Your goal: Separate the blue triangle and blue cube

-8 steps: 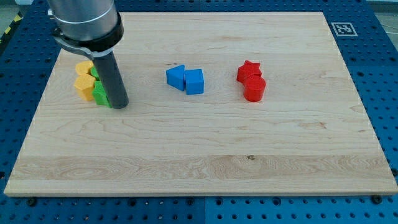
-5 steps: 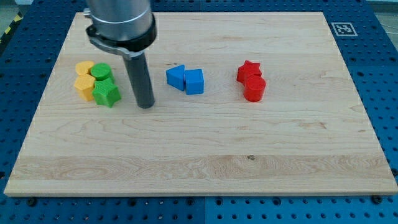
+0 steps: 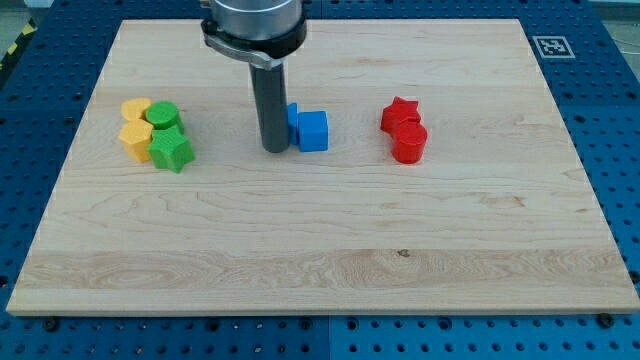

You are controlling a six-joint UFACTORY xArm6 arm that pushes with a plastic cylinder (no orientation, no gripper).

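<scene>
My tip (image 3: 274, 149) rests on the board (image 3: 330, 250) toward its top edge, just left of the blue cube (image 3: 313, 131). The rod hides most of the blue triangle (image 3: 292, 115); only a sliver shows, touching the cube. There are no fingers, only the rod. Yellow blocks (image 3: 133, 127) and green blocks (image 3: 168, 137) cluster near the left edge; red blocks (image 3: 404, 130) sit right of centre.
</scene>
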